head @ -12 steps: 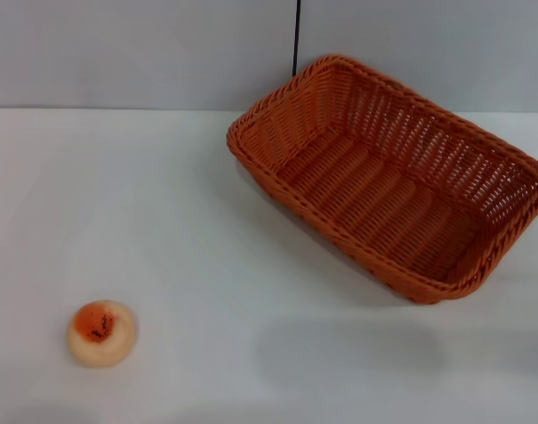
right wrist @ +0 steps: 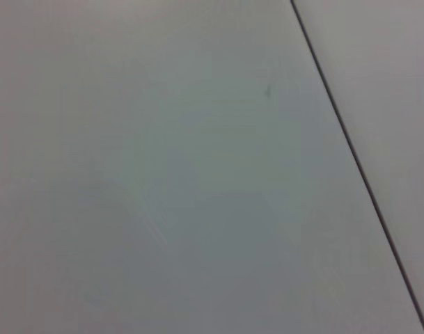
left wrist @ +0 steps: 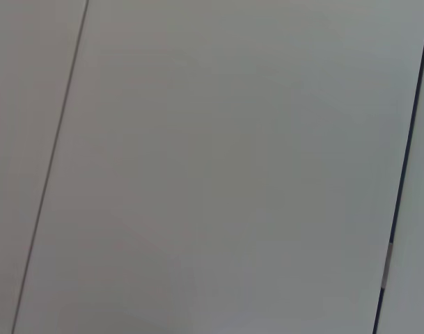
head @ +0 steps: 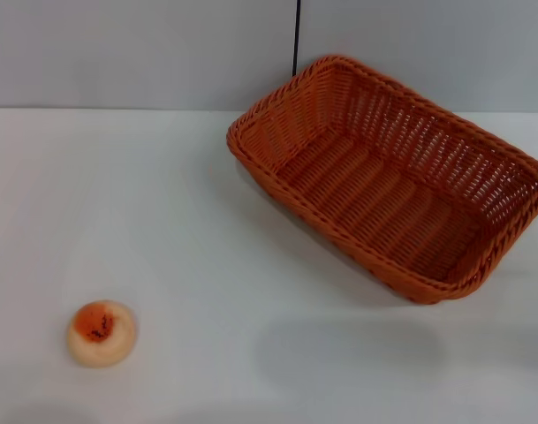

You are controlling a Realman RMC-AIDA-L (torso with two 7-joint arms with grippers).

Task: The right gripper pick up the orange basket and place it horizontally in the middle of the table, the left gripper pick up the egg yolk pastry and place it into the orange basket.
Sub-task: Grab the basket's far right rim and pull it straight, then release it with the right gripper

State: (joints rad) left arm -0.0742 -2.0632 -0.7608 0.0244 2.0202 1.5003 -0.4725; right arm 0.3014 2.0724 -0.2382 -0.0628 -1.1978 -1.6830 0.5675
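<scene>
The orange basket [head: 392, 172] stands on the white table [head: 189, 221] at the back right, turned at a slant with one corner toward the wall, and it holds nothing. The egg yolk pastry [head: 102, 332] rests at the front left of the table, its orange-red patch facing up. Neither gripper shows in the head view. Both wrist views show only plain grey panels with a thin dark seam, with no fingers in them.
A grey wall [head: 136, 53] with a dark vertical seam [head: 297, 35] runs behind the table. Bare white tabletop lies between the pastry and the basket. A faint shadow lies on the table's front right.
</scene>
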